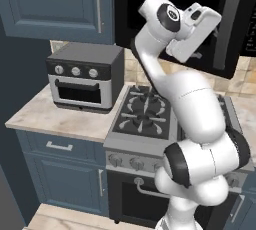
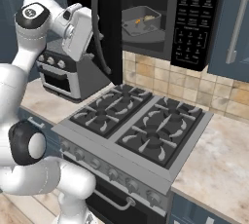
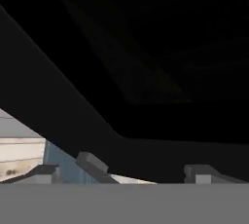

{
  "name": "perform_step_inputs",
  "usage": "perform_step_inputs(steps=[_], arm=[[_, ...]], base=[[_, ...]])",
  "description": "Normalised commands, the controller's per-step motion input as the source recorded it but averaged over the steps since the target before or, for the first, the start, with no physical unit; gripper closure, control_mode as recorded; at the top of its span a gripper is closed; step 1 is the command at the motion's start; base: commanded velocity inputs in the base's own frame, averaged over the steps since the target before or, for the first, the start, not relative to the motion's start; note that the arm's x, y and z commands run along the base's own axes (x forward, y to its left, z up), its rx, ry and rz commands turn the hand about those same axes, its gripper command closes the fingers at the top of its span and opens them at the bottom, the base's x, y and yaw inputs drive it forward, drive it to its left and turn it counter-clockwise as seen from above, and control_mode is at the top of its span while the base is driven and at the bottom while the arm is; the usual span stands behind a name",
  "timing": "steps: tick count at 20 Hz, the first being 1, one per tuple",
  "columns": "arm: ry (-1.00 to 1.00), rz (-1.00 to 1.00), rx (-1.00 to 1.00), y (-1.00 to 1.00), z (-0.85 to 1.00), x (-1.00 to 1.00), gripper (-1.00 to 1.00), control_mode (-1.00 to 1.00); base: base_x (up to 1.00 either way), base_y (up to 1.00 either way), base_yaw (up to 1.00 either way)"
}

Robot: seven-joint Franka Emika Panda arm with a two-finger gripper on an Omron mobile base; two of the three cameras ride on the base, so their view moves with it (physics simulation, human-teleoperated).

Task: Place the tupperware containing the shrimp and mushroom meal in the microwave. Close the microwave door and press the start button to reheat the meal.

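The black microwave (image 2: 192, 18) hangs above the stove with its cavity exposed. Inside sits the greyish tupperware (image 2: 142, 21), holding an orange shrimp (image 2: 137, 22) and tan mushroom lumps. The microwave door (image 2: 111, 33) stands swung out to the left, almost edge-on, its curved bar handle (image 2: 96, 18) facing my hand. My gripper (image 3: 146, 172) is right up against the door's dark outer panel (image 3: 146, 72), fingers (image 3: 92, 162) spread apart with nothing between them. In the left base view the door (image 1: 227, 24) lies just beyond my hand (image 1: 197, 29).
A small grey countertop oven (image 1: 85, 76) with knobs stands on the marble counter (image 1: 40, 114) to the left. The gas stove (image 2: 136, 125) lies below the microwave. Blue cabinets (image 1: 55, 4) flank the microwave, one with a long handle (image 2: 238, 23).
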Motion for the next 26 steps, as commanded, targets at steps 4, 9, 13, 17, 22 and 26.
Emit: perform_step_inputs(steps=[4,9,13,17,22,26], arm=[[-0.36,0.16,0.04,-0.61,-0.15,0.14,-1.00,-1.00],[-0.48,0.24,0.06,-0.61,-0.25,0.26,-1.00,-1.00],[-0.54,0.28,0.06,-0.57,-0.33,0.39,-1.00,-1.00],[-0.48,0.27,0.02,-0.49,-0.41,0.68,-1.00,-1.00],[-0.41,0.26,0.00,-0.44,-0.41,0.90,-1.00,-1.00],[-0.32,0.19,0.00,-0.24,-0.34,0.97,-1.00,-1.00]], base=[[0.00,0.00,0.00],[0.00,0.00,0.00],[0.00,0.00,0.00],[0.00,0.00,0.00],[0.00,0.00,0.00],[0.00,0.00,0.00]])
